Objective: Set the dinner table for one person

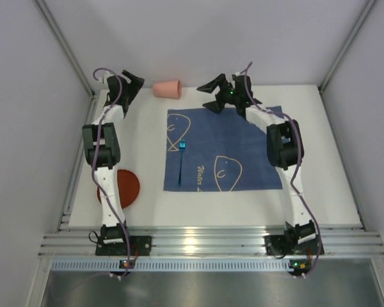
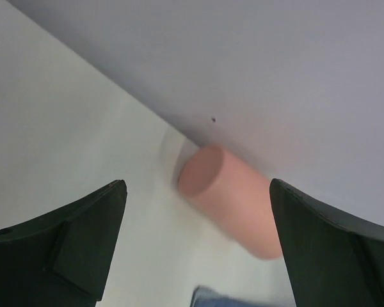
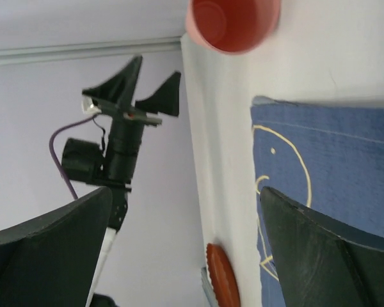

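Note:
A pink cup (image 1: 168, 89) lies on its side at the far edge of the white dinner table (image 1: 320, 185). My left gripper (image 1: 136, 85) is open just left of it; in the left wrist view the cup (image 2: 227, 201) lies ahead between the open fingers, untouched. My right gripper (image 1: 212, 94) is open and empty to the cup's right, over the far edge of the blue mat (image 1: 224, 148). The right wrist view shows the cup's mouth (image 3: 233, 22). A blue fork (image 1: 181, 160) lies on the mat's left part. A red plate (image 1: 125, 187) sits near left, half under the left arm.
Grey walls close the table on the left, far and right sides. A silver rail (image 1: 211, 243) runs along the near edge by the arm bases. The mat's corner (image 2: 211, 299) shows low in the left wrist view; the plate (image 3: 223, 278) shows edge-on in the right wrist view.

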`<state>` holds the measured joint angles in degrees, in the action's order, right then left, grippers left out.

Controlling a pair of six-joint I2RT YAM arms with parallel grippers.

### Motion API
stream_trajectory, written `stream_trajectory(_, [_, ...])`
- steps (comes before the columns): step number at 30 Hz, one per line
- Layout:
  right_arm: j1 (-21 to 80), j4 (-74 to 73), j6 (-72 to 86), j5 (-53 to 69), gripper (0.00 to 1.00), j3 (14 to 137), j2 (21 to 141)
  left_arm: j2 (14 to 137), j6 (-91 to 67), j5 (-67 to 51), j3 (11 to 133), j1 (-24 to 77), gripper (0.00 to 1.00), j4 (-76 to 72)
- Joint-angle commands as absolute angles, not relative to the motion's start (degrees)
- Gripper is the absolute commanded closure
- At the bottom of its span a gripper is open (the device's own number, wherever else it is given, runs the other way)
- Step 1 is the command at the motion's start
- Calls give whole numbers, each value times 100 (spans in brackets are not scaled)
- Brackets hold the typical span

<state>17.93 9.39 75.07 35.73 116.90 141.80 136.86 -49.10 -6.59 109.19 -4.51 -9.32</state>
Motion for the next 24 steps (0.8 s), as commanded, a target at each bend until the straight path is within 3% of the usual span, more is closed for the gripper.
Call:
stream_trajectory(1, [1872,1125,7104,3656,0,10764,13100,14543,-6000,-729,11818,-501,2,-1669])
stream_trajectory(4, [1776,1160,6821,3665,0,9577,12263,15467,-6616,-844,12988,-457,2,-1757])
stream_trajectory(9, [1556,897,6452,3805,0,8868,11611,16425,-7312,-1002,13947,-352,1,-2303])
stream_trajectory(12, [1468,748,6302,3946,0,9183,11768,16602,-7295,-1194,14010,-238,1,-2469])
stream_trajectory(19, [1406,202,6388,4227,0,11308,13137,16612,-6989,-2195,13975,-26,2,-2383])
stream_trajectory(24, [1441,501,6916,4149,0,12330,14087,15744,-6777,-2461,12465,237,2,-2514])
